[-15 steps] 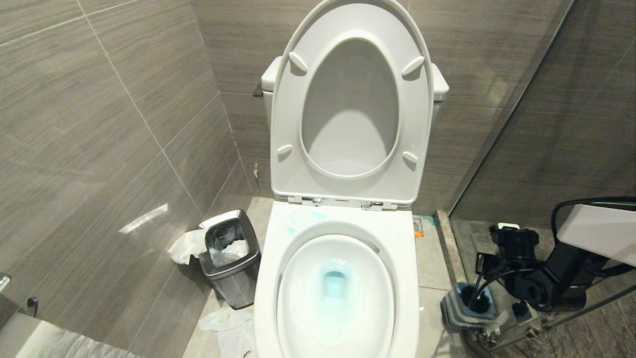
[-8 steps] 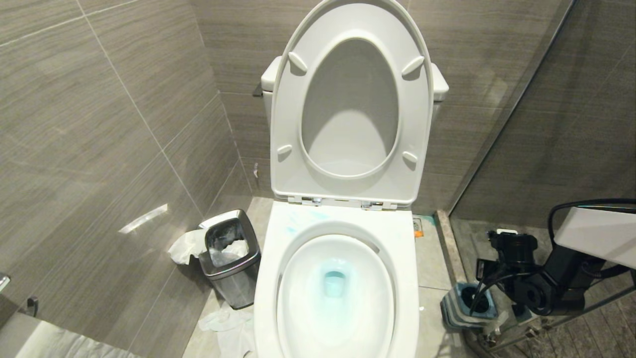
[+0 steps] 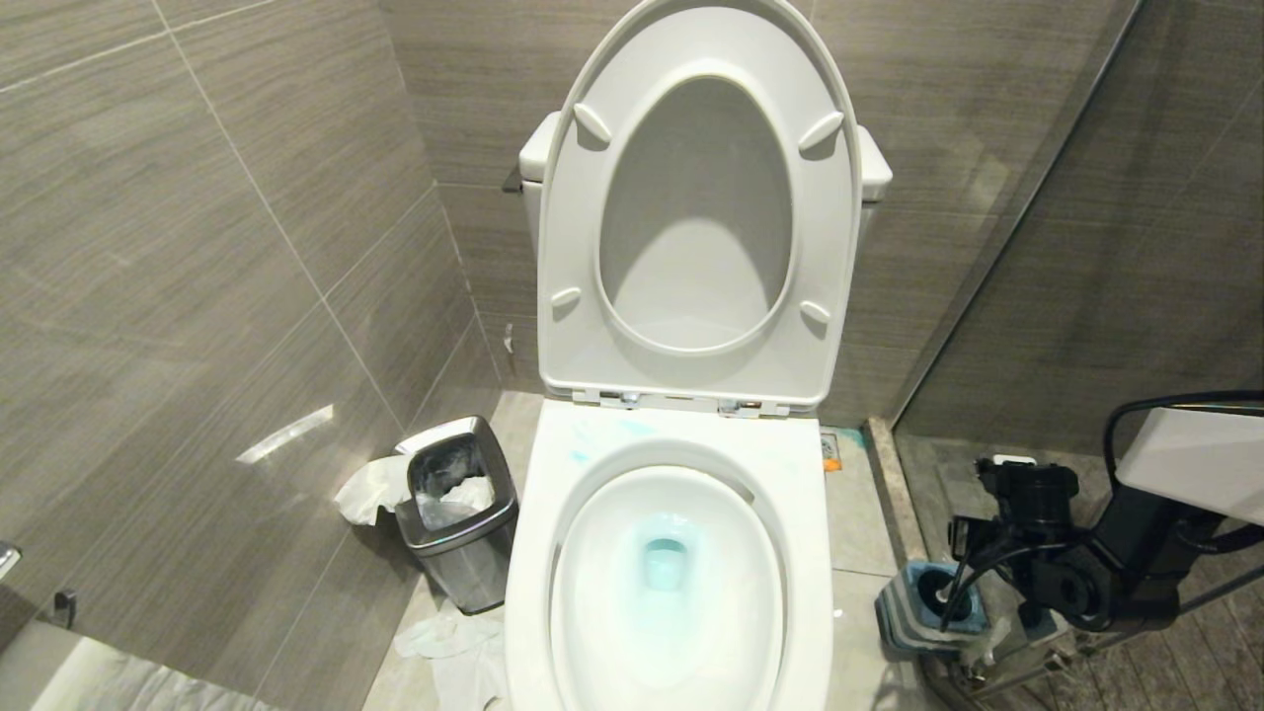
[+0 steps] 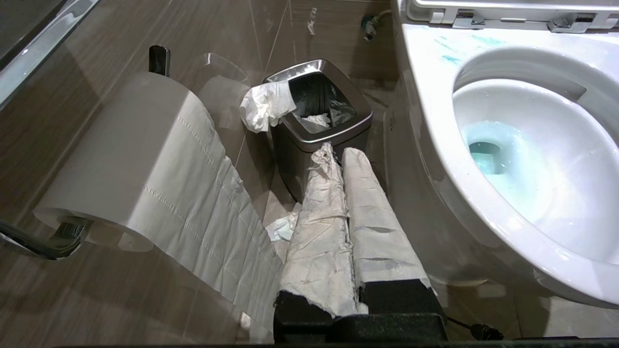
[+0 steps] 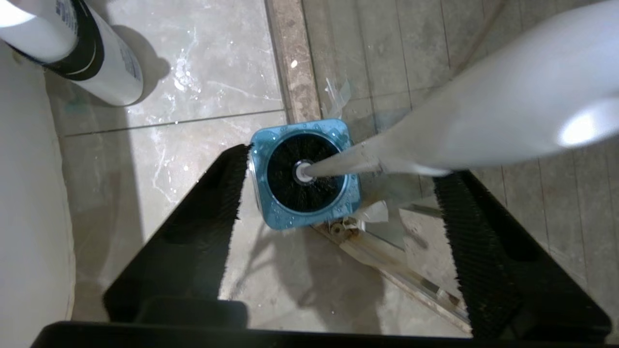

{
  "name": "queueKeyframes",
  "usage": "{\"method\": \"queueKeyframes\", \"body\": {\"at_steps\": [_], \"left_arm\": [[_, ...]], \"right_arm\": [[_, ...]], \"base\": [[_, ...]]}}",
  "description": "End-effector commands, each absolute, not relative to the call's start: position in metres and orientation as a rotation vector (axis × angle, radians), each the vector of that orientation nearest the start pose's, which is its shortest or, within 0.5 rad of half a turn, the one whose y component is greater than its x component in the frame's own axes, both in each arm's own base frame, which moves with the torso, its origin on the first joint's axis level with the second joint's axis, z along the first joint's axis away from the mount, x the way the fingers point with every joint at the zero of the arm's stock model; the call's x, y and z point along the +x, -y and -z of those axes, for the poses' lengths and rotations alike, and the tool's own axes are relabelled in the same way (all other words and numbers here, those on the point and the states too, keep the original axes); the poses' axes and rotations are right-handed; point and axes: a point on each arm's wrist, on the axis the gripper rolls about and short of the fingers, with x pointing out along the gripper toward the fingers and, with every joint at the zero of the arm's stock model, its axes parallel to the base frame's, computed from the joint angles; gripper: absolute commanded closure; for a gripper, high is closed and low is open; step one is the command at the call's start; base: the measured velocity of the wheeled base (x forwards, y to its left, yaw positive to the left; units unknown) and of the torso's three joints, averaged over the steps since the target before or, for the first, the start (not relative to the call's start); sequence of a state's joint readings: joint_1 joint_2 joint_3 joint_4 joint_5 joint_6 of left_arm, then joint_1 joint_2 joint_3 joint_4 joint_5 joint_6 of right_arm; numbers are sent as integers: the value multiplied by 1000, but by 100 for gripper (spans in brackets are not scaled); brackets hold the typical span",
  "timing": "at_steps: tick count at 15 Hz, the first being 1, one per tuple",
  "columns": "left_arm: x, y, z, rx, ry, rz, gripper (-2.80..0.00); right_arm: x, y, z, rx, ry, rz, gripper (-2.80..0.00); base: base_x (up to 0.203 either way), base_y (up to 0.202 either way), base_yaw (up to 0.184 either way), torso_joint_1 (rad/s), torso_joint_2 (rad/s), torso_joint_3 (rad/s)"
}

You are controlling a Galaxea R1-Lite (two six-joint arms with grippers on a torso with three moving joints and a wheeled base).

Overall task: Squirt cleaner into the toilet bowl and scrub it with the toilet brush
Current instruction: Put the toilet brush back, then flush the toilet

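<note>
While parked low at the robot's left, left tool (image 4: pixel 355 299) pressed shut, both paper-wrapped fingers (image 4: pixel 319 217) together, gripping nothing. Beside it on the wall side, a toilet-paper roll (image 4: pixel 130 159) on its holder with a strip hanging down. Straight beyond the fingertips, a small steel waste bin (image 4: pixel 316 125) stuffed with tissue, more tissue on the floor. Across from the roll, close alongside, the toilet bowl (image 3: pixel 671 583), seat and lid raised, the cleaner (image 3: pixel 664 563) showing as turquoise tinted water at the drain, with faint blue smears on the rear rim.

Farther right, past the bowl, right tool (image 5: pixel 338 227) spread wide open, holding nothing, poised above a blue-topped square holder (image 5: pixel 271 217) on the floor. Between its two black fingers (image 5: pixel 203 227), seen from above, the toilet brush (image 5: pixel 304 179): black bristle head seated in the holder, white handle leaning out past one finger, whether touching it cannot be told. Off to the bowl side of this tool, a white bottle with a black band (image 5: pixel 92 63) on the tiles.
</note>
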State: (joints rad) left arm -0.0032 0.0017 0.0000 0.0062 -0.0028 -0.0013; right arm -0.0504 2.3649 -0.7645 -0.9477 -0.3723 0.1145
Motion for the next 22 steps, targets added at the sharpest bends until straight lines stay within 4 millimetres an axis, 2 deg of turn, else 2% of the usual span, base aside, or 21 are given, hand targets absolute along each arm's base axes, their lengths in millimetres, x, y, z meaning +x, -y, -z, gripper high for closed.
{"method": "queueKeyframes", "body": {"at_steps": [1, 5, 9, 12, 17, 22], "left_arm": [[-23, 0, -74, -2, -9, 6, 0], [-23, 0, -74, -2, -9, 6, 0], [-23, 0, -74, -2, -9, 6, 0], [-23, 0, -74, -2, -9, 6, 0], [-23, 0, -74, -2, -9, 7, 0], [-23, 0, -74, -2, -9, 6, 0]], "right_arm": [[352, 26, 12, 8, -611, 434, -280], [304, 22, 1, 13, -699, 371, -280], [260, 17, -33, 46, -669, 287, -280], [241, 15, -67, 40, -561, 208, -280], [220, 10, -128, -42, -297, 54, -280], [177, 7, -179, -76, -41, 27, -280]], "base": [[0, 0, 0, 0, 0, 0], [0, 0, 0, 0, 0, 0], [0, 0, 0, 0, 0, 0], [0, 0, 0, 0, 0, 0], [0, 0, 0, 0, 0, 0], [0, 0, 0, 0, 0, 0]]}}
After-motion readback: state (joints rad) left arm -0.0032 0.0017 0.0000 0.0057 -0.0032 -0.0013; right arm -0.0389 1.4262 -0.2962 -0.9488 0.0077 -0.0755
